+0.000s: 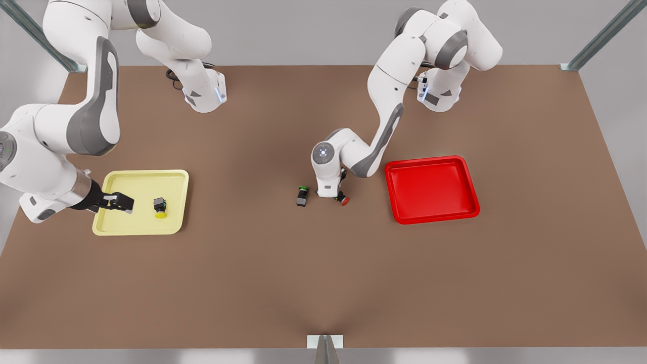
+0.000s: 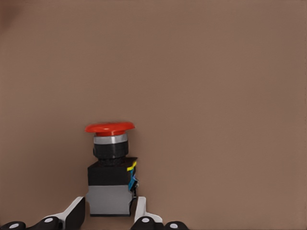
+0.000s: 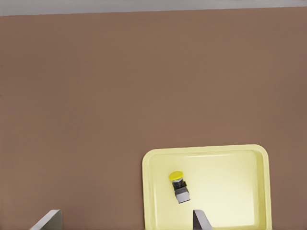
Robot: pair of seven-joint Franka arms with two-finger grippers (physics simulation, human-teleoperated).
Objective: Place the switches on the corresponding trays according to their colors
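Note:
The red switch [image 2: 109, 158] lies on the brown table, and my left gripper [image 2: 109, 211] is shut on its grey body, low at the table's middle [image 1: 334, 196]. The red tray [image 1: 431, 188] sits to the front view's right of it. A green switch [image 1: 302, 196] lies on the table just to the front view's left of that gripper. The yellow switch [image 1: 160, 207] lies inside the yellow tray [image 1: 121, 227], cap toward the front edge. My right gripper [image 1: 124, 202] hovers open over that tray's left part, apart from the yellow switch [image 3: 179, 187], with nothing between its fingers [image 3: 201, 220].
Both arm bases stand at the table's far edge. Metal frame posts rise at the far corners [image 1: 601, 35], and a bracket [image 1: 325, 344] sits at the near edge's middle. Bare brown tabletop stretches along the near half.

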